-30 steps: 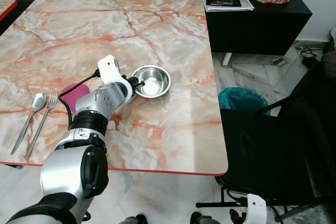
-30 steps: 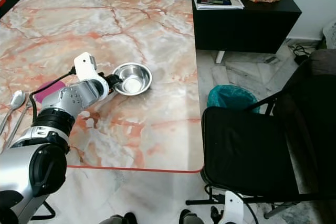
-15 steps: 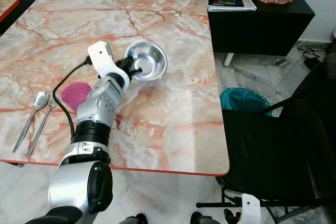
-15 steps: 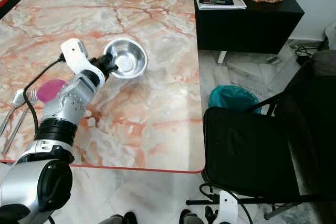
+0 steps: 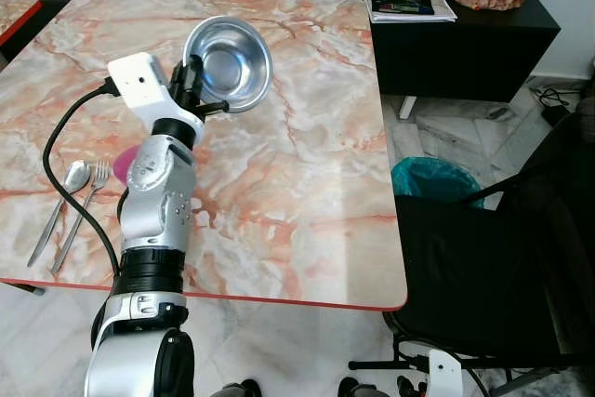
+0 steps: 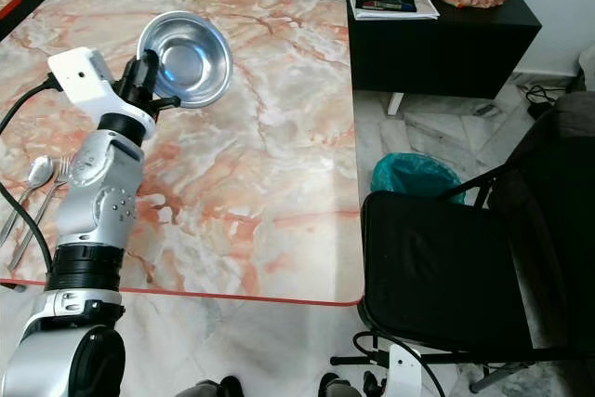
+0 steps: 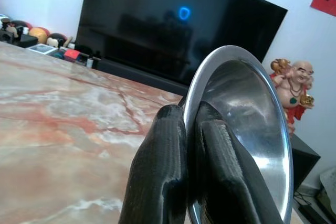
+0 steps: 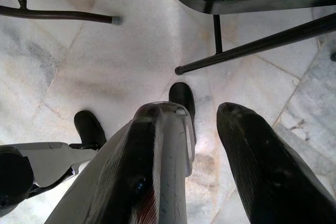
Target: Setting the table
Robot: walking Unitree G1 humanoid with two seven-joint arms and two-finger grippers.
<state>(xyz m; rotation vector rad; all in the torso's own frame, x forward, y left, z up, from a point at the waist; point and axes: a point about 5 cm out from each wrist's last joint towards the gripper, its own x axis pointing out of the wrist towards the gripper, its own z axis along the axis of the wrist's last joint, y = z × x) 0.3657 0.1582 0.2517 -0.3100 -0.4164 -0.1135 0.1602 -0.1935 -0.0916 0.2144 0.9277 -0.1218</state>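
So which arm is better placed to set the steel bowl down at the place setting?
Left: the left gripper already pinches the steel bowl's rim above the table; the right gripper hangs by the floor.

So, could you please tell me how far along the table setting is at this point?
Done: a spoon and fork lie side by side near the table's left edge, beside a pink item. In hand: the left claw pinches the steel bowl's rim, holding it tilted above the table. Left: setting the bowl down. The right claw hangs idle.
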